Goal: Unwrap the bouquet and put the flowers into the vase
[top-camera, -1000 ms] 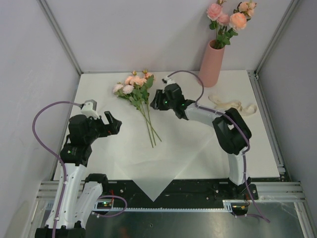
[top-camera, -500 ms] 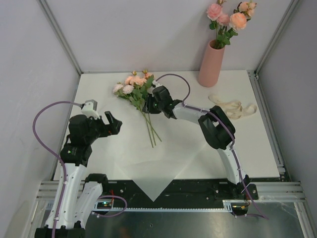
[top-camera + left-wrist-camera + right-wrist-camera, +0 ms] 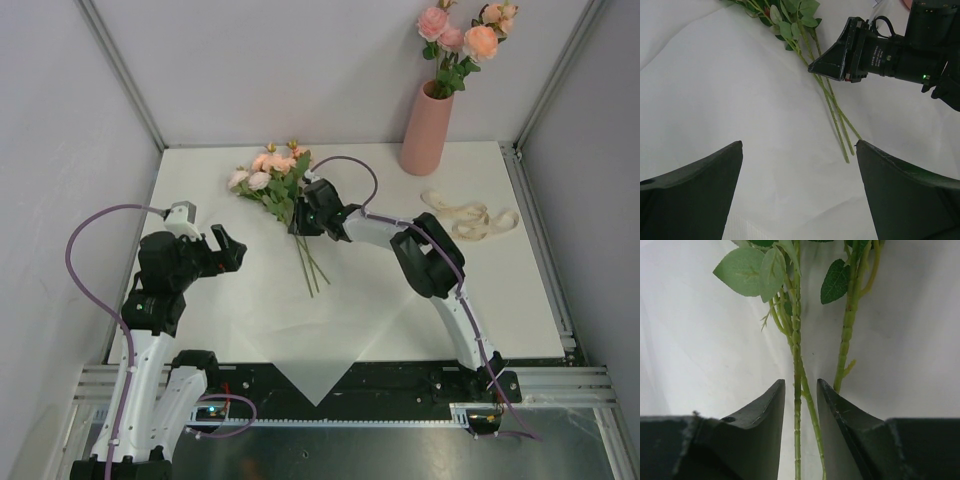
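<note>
Loose flowers (image 3: 270, 175), pink and peach roses with green leaves, lie on flat white wrapping paper (image 3: 300, 330), their stems (image 3: 308, 262) pointing toward me. My right gripper (image 3: 300, 222) is down at the stems just below the leaves. In the right wrist view its jaws (image 3: 801, 382) straddle two thin stems (image 3: 797, 355) with a small gap on each side, so it is open; a third stem (image 3: 845, 350) lies outside the right finger. My left gripper (image 3: 232, 252) hangs wide open and holds nothing, to the left of the stems (image 3: 837, 120). The salmon-pink vase (image 3: 427, 128) stands at the back right with roses (image 3: 462, 35) in it.
A cream ribbon (image 3: 470, 215) lies loose on the table, right of the right arm. The paper's point overhangs the near table edge (image 3: 315, 395). Grey walls and metal frame posts close in the table on three sides.
My right arm has swung left and down onto the stems, and its jaws have narrowed around two of them. The left arm has not moved.
</note>
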